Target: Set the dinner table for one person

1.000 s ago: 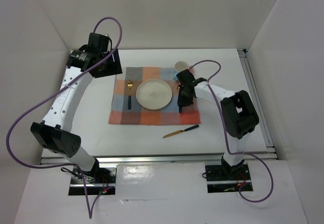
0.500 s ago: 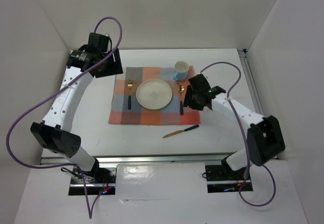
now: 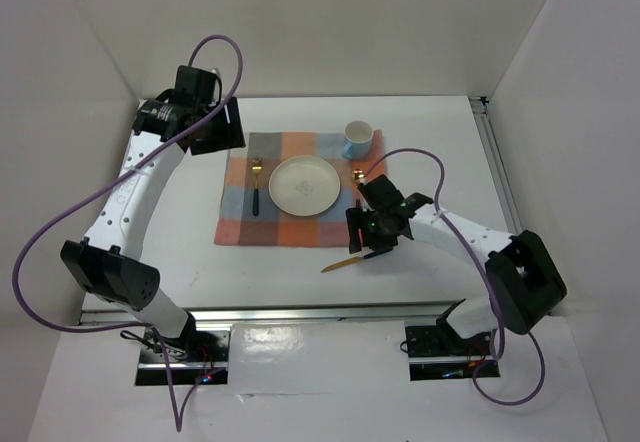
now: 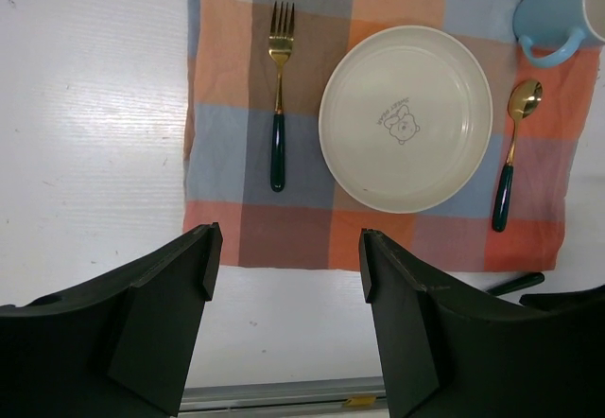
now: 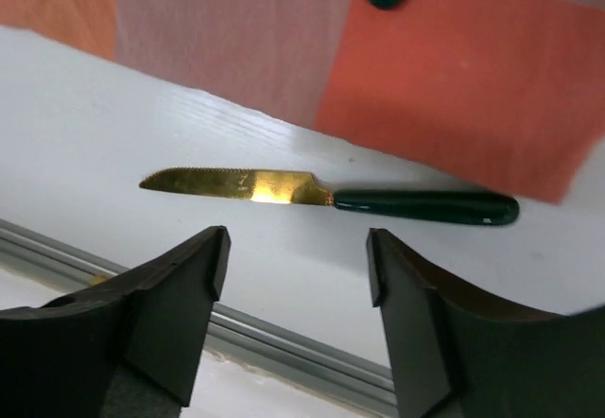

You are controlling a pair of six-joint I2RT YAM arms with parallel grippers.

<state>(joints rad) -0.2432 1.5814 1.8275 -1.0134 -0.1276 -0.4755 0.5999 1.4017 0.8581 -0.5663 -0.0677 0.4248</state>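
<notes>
the right fingers are spread wide with nothing between them, hovering low over the table. the knife lies flat on the bare table just ahead of their tips, off the mat and just short of its near edge.

the main risk is the line-up. the knife's long axis runs across the gap, from one finger toward the other, and it reaches past both. closing like this would likely press on its ends, not pinch its thin width, so it could skid or spin away. the wrist probably needs a turn first. the knife is also thin and flat, so a low approach may scrape the table or nudge the blade toward the rail close behind it. the spoon lies just beyond the knife, and a wide sweep could knock it crooked beside the plate.

seen from the right wrist, the gold serrated blade points past the left-hand finger and the dark handle past the right-hand one. from above, the blade tip slants toward the near edge.

the left fingers are spread too, empty, high above the fork.
</notes>
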